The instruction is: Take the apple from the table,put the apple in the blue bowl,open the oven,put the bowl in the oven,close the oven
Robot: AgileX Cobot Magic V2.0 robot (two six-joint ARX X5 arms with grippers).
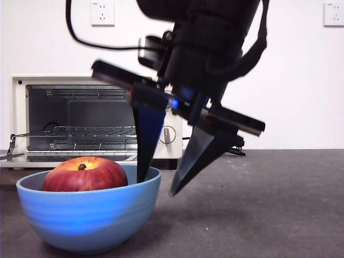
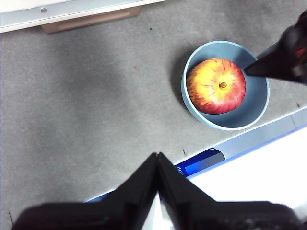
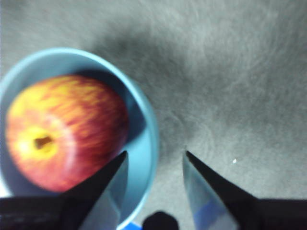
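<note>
A round, deep, matte blue bowl (image 1: 88,215) sits nearest on the dark grey speckled counter (image 1: 269,204), holding a large red apple (image 1: 84,174). The right gripper (image 1: 159,186), fingers spread, straddles its rim. A shallow one-sided pinch could tip the bowl, spilling the apple before the open cream-white oven (image 1: 80,121); left gripper (image 2: 157,160) waits clenched.

The right gripper (image 3: 154,160) straddles the rim of the blue bowl (image 3: 146,139), jaws apart: one inside beside the apple (image 3: 62,129), one over the grey worktop (image 3: 230,86).
</note>
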